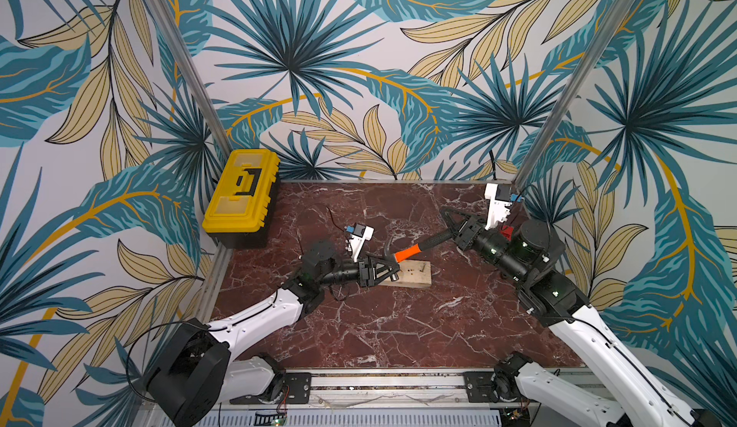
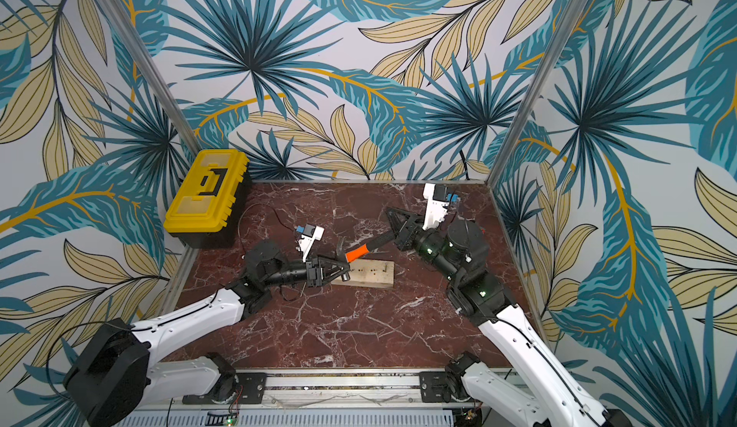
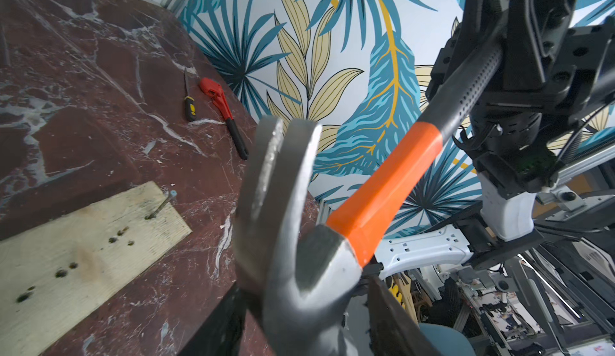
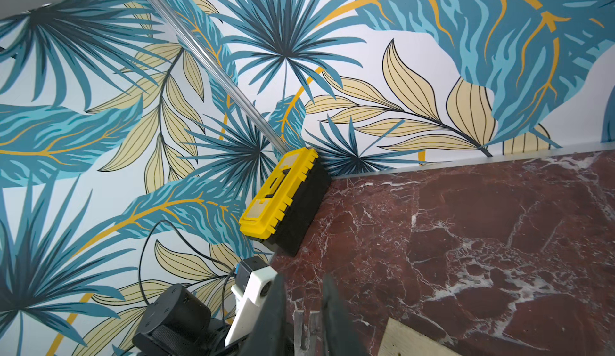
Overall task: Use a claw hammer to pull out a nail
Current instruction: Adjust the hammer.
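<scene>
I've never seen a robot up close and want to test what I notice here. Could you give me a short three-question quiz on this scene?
1. True or false: the yellow toolbox has its lid open.
2. Which part of the claw hammer is the right gripper clamped on? A) the black handle B) the orange shaft C) the steel head
3. Fill in: the nail sticks out of the ____.

Key: 1 false, the lid is shut. 2 A. 3 wooden board.
</scene>
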Controlling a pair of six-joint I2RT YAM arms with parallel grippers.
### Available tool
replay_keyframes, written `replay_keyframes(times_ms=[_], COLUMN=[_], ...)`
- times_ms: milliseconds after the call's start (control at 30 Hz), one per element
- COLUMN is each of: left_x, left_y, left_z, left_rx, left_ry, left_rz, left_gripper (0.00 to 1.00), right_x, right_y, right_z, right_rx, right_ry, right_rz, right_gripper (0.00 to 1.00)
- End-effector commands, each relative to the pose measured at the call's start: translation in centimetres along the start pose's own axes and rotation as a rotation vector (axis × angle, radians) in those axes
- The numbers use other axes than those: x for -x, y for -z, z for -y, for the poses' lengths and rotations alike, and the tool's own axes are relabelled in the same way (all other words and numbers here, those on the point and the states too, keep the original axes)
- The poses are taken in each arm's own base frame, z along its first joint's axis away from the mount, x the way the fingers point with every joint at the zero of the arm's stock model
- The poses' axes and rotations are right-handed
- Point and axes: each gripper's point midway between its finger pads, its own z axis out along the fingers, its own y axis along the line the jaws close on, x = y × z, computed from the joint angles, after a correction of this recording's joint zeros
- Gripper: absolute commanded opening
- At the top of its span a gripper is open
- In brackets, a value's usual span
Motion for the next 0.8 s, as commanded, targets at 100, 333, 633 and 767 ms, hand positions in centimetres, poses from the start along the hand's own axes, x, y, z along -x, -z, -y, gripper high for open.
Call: replay_keyframes(times_ms=[100,333,633,767], left_x=[1.6,2.6,2.2,2.4], left_y=[1.0,2.3,2.8,3.3], left_z=[3.5,5.3,5.8,6.2], left_rx=[-0.111,-0.164,-0.176,-0.181], left_ry=[-0.065,-0.068,-0.051,-0.062], left_rz=[0.038,0.078,0.072,0.084], left_gripper=[0.57,0.52,0.35,0.14], right_x=[3.5,2.9,2.1,0.7], right_y=[1.2,1.3,1.0,0.6], right_z=[-3.8,-3.4,-2.4,-2.3], right_rx=[0.171,0.192,0.188,0.198], right_ry=[-0.081,-0.129,-0.175,-0.167], right_rz=[0.134,0.142,0.142,0.083], right_gripper=[0.0,0.0,0.0,0.0])
